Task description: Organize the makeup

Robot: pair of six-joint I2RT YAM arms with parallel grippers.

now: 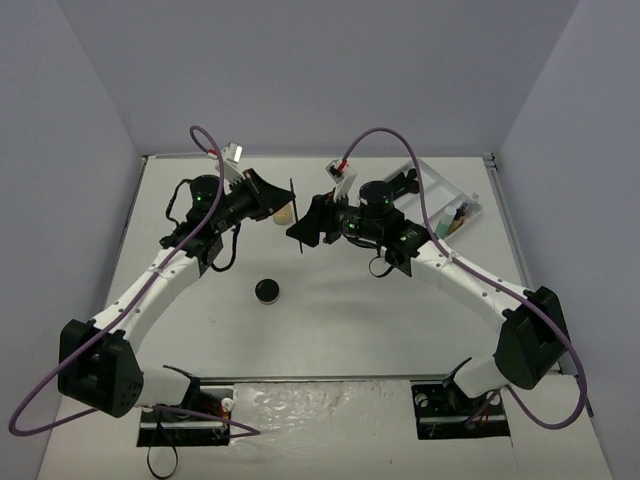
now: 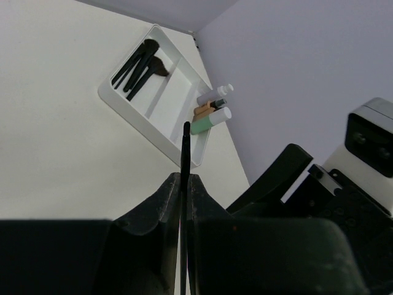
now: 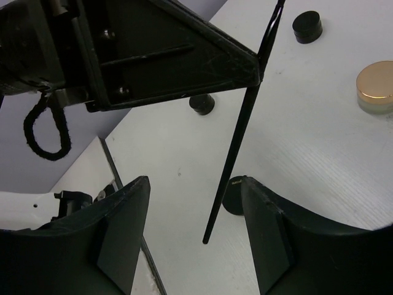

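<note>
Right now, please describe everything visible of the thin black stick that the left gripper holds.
The thin black stick is straight, slender and slightly glossy. The left gripper is shut on it, and both ends stick out. It hangs above the table; one end lies between the open fingers of the right gripper, touching neither.

I work in a robot lab booth. Plain pale walls (image 1: pixel 320 70) box in my white counter (image 1: pixel 330 330) on three sides. My two arms (image 1: pixel 160 280) are bolted to metal mounting plates (image 1: pixel 190 418) at its near edge, and purple cables (image 1: pixel 383 130) loop loose from my wrists.
</note>
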